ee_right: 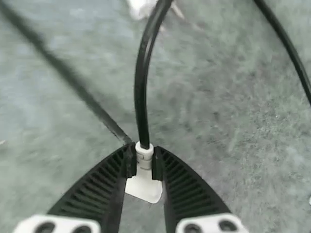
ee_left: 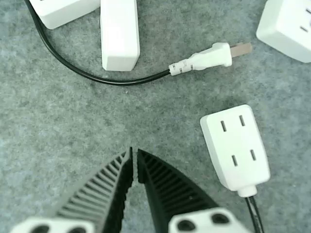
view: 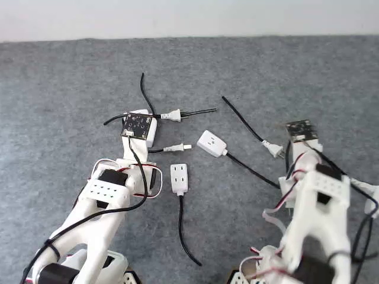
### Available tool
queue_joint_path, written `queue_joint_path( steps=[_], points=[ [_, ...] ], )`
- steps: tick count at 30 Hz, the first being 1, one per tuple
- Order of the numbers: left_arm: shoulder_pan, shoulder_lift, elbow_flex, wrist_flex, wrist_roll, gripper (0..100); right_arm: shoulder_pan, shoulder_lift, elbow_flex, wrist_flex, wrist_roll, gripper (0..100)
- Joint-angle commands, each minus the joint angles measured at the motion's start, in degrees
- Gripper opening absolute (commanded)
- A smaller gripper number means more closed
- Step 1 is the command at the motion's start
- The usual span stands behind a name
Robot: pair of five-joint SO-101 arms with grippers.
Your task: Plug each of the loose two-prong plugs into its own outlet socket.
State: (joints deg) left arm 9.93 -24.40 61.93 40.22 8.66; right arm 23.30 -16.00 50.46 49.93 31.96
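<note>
My right gripper [ee_right: 143,167] is shut on a white two-prong plug [ee_right: 144,187], whose black cord [ee_right: 141,82] runs away from the fingers. In the high view that plug [view: 273,149] lies at the right, near the right arm. My left gripper [ee_left: 134,159] is shut with nothing in it, just above the grey mat. A loose plug [ee_left: 209,57] lies ahead of it, prongs pointing at a white outlet [ee_left: 286,24]. A second outlet [ee_left: 235,145] lies beside the left fingers. From above, these are the plug [view: 177,147], the two outlets [view: 212,143] [view: 179,177] and a third plug [view: 172,115].
Two more white blocks [ee_left: 119,34] [ee_left: 63,9] lie beyond the left gripper; what they are I cannot tell. Black cords [view: 249,168] [view: 182,231] trail across the grey mat [view: 71,83]. The mat's back edge meets a pale wall.
</note>
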Motion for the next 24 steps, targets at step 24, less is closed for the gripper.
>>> queue_joint_path(
  steps=[24],
  points=[
    [-0.35, -1.41, -0.22, -0.97, -0.44, 1, 0.66, -0.04, -8.79, -0.48, 10.64, 13.3]
  ],
)
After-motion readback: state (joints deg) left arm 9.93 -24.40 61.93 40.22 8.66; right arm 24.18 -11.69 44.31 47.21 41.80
